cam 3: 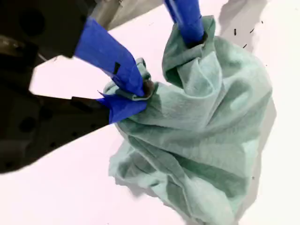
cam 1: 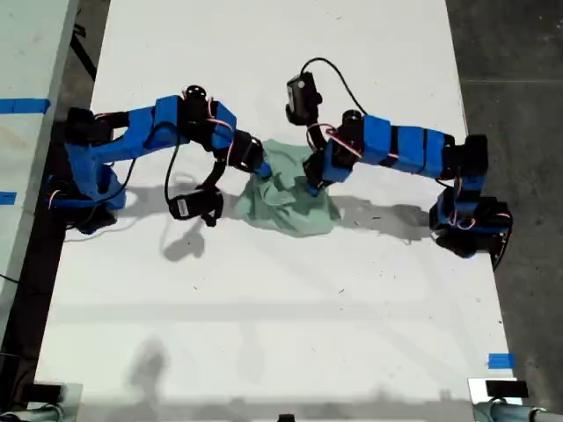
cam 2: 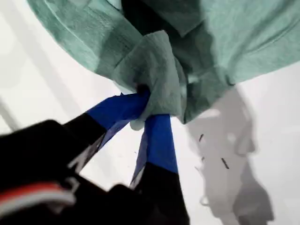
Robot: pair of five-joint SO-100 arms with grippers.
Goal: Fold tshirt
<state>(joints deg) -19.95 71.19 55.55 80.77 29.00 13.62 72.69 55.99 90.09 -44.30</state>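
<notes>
**Fingertips clamped on cloth, both sides of a bunched tshirt**

Pinching a thick wad of fabric between the blue fingers (cam 2: 117, 110) of my first gripper (cam 2: 145, 105); pressed together on a smaller tuck of hem or seam in my second gripper (cam 3: 138, 96). No gap showing in either pair, only cloth squeezed between.

Bunched into a crumpled mound, the tshirt (cam 1: 286, 198), around the middle of the white table (cam 1: 264, 334), well clear of its edges. Gathered up at the two pinches, draped and slack below, touching the table underneath. Neither sleeves nor collar readable in the folds.

Soft, light and limp by the look of it: likely to sag from any hold, slide easily over the smooth table and keep no shape unaided. Nothing fragile about it. Thick wads likely to slip or let go unevenly; better taken by a single layer at a seam, at shoulders or bottom corners, once found.

Judged far from folded: needs spreading flat first. Risk in pulling apart with such deep pinches: dragging the heap rather than opening it.

Flanked by the two blue arms, one from each side of the exterior view.
</notes>
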